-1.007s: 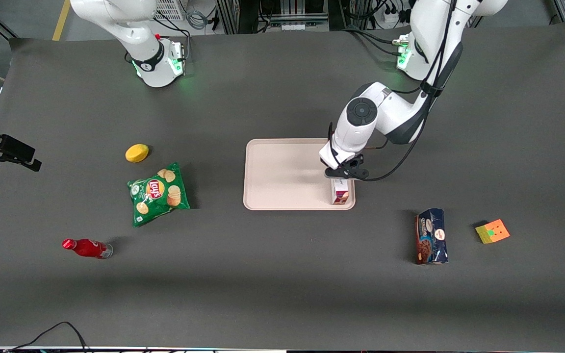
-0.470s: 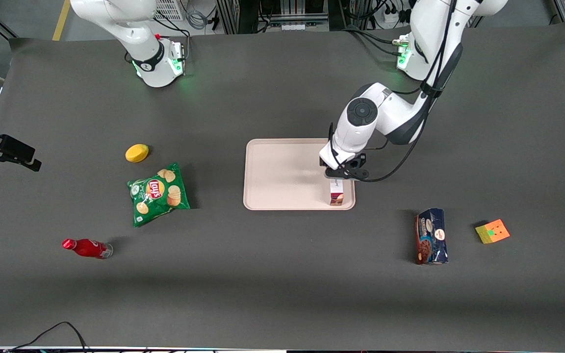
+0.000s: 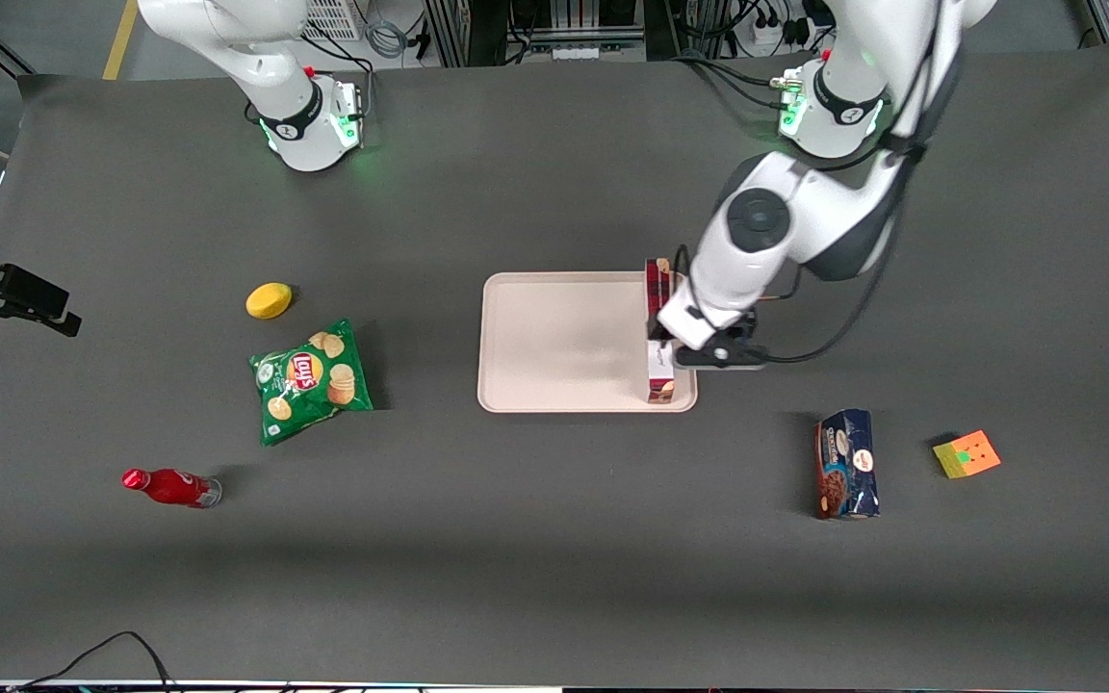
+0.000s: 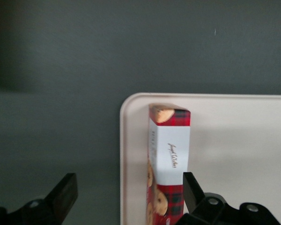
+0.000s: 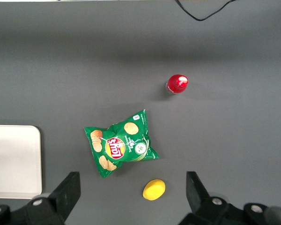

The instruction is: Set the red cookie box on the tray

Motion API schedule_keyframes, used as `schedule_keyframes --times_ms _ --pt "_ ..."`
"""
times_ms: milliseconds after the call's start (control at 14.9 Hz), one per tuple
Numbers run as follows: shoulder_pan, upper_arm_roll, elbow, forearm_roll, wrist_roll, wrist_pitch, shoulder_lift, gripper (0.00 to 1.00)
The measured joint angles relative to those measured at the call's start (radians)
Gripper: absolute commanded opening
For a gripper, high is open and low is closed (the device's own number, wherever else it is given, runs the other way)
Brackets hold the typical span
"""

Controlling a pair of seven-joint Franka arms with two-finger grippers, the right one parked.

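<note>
The red cookie box (image 3: 657, 332) lies lengthwise on the pale pink tray (image 3: 554, 337), along the tray's edge nearest the working arm. Its cookie-picture end points toward the front camera. My gripper (image 3: 711, 352) hovers over that tray edge, partly above the box, and is open. In the left wrist view the red cookie box (image 4: 171, 154) shows its white printed face and plaid ends, resting on the tray (image 4: 239, 140) just inside the rim. The gripper (image 4: 129, 197) has its fingers spread wide; one finger (image 4: 192, 187) is next to the box, the other is over bare table. Nothing is held.
A dark blue cookie packet (image 3: 846, 464) and a coloured cube (image 3: 967, 453) lie toward the working arm's end. A green chips bag (image 3: 311, 378), a yellow lemon (image 3: 269, 300) and a red bottle (image 3: 171, 487) lie toward the parked arm's end.
The gripper has let go of the box and shifted sideways toward the working arm's end. The box's plaid length now shows, and it stays on the tray.
</note>
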Motion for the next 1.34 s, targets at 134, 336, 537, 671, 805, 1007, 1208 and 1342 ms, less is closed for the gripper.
schedule_keyframes --times_ms 134,336,537,671,805,1007,1208,1342 --pt "0.064 0.028 0.042 -0.042 0.087 -0.106 -0.077 1.0" --pt "0.182 0.077 0.054 -0.053 0.224 -0.197 -0.198 1.0" --pt "0.29 0.113 0.055 -0.055 0.4 -0.293 -0.299 1.0" --pt "0.337 0.154 0.057 -0.057 0.514 -0.374 -0.359 1.0" --pt "0.358 0.2 0.063 -0.057 0.598 -0.46 -0.42 1.0" --pt "0.377 0.229 0.12 -0.053 0.667 -0.606 -0.482 1.0" --pt "0.378 0.235 0.206 -0.035 0.695 -0.72 -0.491 1.0" --pt "0.378 0.234 0.24 -0.032 0.698 -0.757 -0.49 1.0"
